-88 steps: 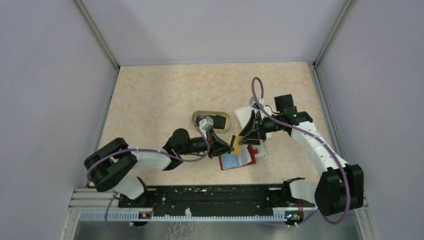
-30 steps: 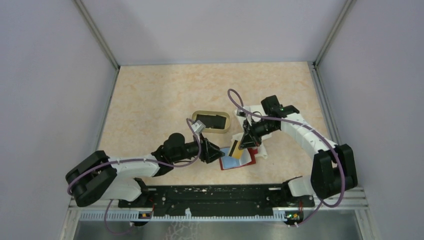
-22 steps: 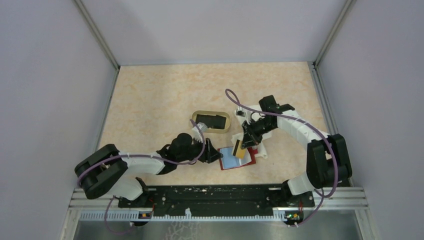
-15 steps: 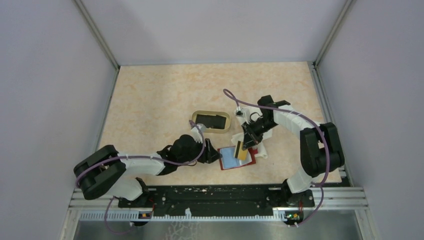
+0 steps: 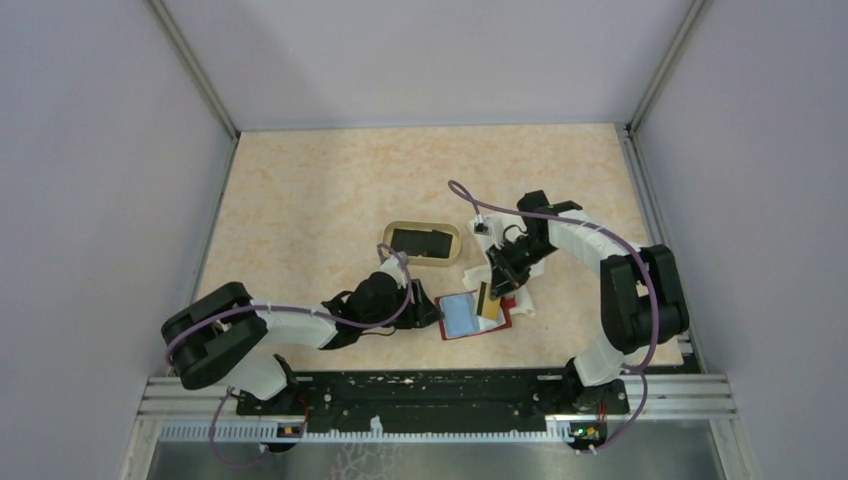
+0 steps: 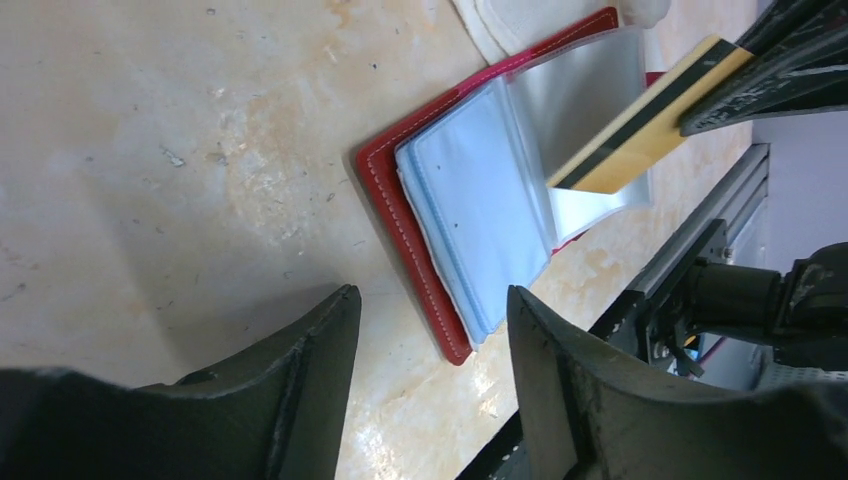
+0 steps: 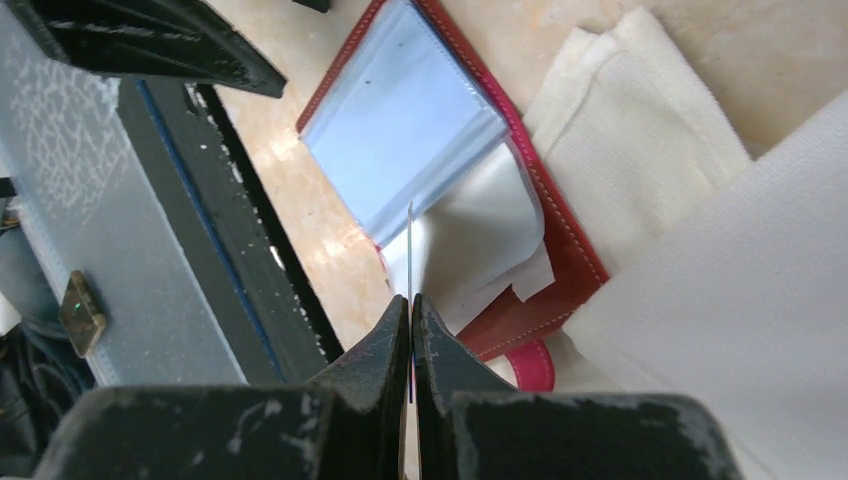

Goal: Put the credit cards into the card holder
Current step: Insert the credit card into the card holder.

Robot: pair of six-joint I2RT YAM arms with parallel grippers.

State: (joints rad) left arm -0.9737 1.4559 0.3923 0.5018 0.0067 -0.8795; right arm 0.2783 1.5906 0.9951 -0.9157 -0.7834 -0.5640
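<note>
Right now the right gripper is clamped on a yellow credit card with a black stripe. It holds the card on edge, lower end against the clear sleeves of the red card holder, which lies open on the table partly over a white cloth. The left gripper is spread and empty, low over the table just beside the holder's left edge, and farther back black cards lie in the tan oval tray.
</note>
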